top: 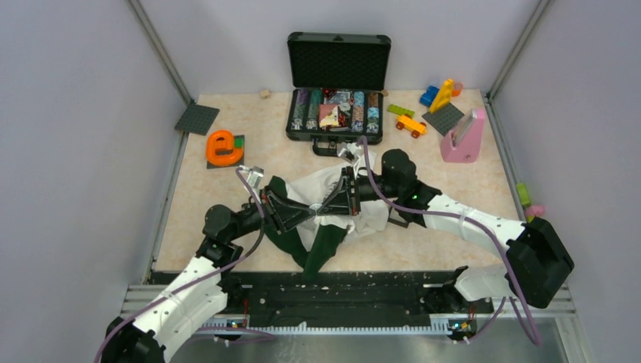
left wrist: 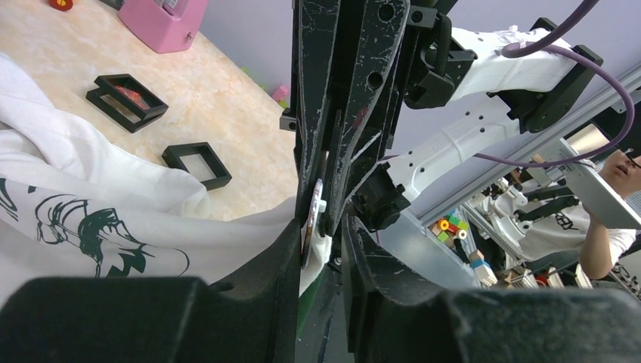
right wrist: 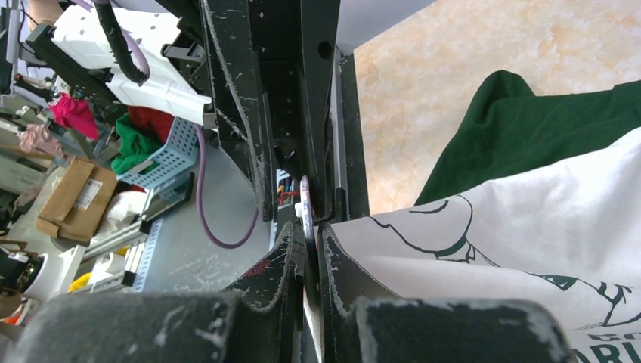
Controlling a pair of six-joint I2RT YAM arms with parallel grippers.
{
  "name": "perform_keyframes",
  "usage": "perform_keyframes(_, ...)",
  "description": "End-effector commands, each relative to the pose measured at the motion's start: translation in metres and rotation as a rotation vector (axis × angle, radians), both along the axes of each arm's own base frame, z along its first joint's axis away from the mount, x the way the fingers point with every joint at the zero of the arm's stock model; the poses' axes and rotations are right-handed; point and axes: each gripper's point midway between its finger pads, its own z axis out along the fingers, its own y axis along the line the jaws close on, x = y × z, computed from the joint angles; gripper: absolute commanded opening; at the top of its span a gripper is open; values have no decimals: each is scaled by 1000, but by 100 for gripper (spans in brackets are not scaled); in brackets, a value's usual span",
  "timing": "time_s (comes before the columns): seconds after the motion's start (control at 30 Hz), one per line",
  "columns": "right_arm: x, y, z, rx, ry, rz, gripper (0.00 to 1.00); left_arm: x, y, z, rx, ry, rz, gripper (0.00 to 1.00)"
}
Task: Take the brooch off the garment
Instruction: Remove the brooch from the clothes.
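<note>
Top view: both arms reach in over the garment [top: 326, 184], white with a dark green part, lying mid-table [top: 198, 215]. The left gripper [top: 317, 211] and right gripper [top: 339, 201] meet tip to tip above the white cloth. The brooch can be seen from here as a small pale piece between the fingers at the meeting point.

Left wrist view: the left gripper [left wrist: 317, 257] has its fingers [left wrist: 276, 261] drawn close, with a fold of the garment's [left wrist: 91, 197] white cloth visible in the narrow gap. Directly above the gap is the brooch [left wrist: 313, 212], a small flat piece seen edge-on, pale with a reddish tinge. The right gripper's fingers come down from above and flank it. The dark green print on the white cloth is readable only here and in the right wrist view. Two black frames [left wrist: 196, 162] lie on the table [left wrist: 227, 98] beyond.

Right wrist view: the right gripper [right wrist: 308, 257] has its fingers pressed nearly together, and the lower edge of the brooch [right wrist: 305, 203] sits in the slot. The left gripper's fingers close in from above. The white cloth [right wrist: 529, 227] runs off to one side, with the green part behind it. The brooch's shape and its pin are not resolvable in any view.
</note>
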Motion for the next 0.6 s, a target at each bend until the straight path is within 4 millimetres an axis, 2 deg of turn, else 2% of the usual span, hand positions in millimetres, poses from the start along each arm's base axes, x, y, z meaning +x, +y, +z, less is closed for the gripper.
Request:
perform_keyframes(0.0, 13, 3, 9, 3, -37, -46, 0, -15, 2, 30, -70, -113, -36, 29)
perform_keyframes(0.23, 13, -4, 18, 40, -20, -33, 0, -19, 2, 27, -55, -121, -55, 15)
perform_keyframes(0.57, 10, -6, 27, 79, -5, -3, 0, -23, 0, 23, -51, -115, -96, 20)
